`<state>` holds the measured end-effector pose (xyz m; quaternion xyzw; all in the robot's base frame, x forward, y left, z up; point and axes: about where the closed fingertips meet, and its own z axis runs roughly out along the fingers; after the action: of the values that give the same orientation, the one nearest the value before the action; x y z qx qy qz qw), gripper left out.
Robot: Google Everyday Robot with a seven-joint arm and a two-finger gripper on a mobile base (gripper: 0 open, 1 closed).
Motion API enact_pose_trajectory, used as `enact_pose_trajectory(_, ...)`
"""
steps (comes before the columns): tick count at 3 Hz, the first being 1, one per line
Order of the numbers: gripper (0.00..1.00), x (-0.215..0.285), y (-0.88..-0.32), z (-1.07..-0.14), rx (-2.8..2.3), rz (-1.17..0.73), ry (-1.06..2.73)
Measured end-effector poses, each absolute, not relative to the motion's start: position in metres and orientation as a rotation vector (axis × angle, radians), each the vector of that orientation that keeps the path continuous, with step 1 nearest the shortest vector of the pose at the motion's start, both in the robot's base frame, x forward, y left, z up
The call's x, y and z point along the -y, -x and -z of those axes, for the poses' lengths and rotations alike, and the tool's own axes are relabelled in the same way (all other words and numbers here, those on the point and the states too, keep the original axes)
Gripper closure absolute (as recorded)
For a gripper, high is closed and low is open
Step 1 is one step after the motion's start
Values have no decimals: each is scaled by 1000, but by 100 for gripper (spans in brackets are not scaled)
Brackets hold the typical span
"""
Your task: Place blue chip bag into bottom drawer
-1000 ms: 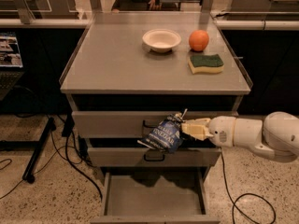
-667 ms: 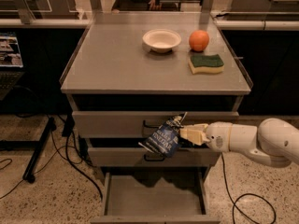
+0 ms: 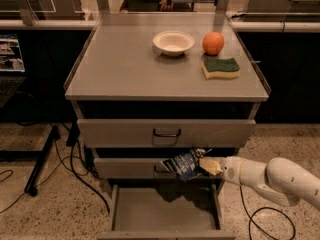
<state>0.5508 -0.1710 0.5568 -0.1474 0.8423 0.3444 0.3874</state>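
The blue chip bag is a crinkled dark-blue foil bag with white lettering. It hangs in the air in front of the middle drawer, above the open bottom drawer. My gripper comes in from the right on a white arm and is shut on the bag's right end. The bottom drawer is pulled out, a wide shallow grey tray with a low front lip, and nothing lies in it.
On the cabinet top stand a white bowl, an orange and a green-and-yellow sponge. The top drawer with a dark loop handle is closed. Black cables lie on the speckled floor to the left.
My gripper has carried the blue chip bag downward, from the level of the upper drawers to just above the open bottom drawer. The arm has lowered with it.
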Motion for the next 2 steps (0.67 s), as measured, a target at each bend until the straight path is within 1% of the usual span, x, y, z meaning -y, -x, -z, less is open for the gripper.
enact_pose_trajectory(1,100,196,-545,-503,-2218,-862,242)
enact_pose_trajectory(2,100,222,-526,-470,-2276,-860,102)
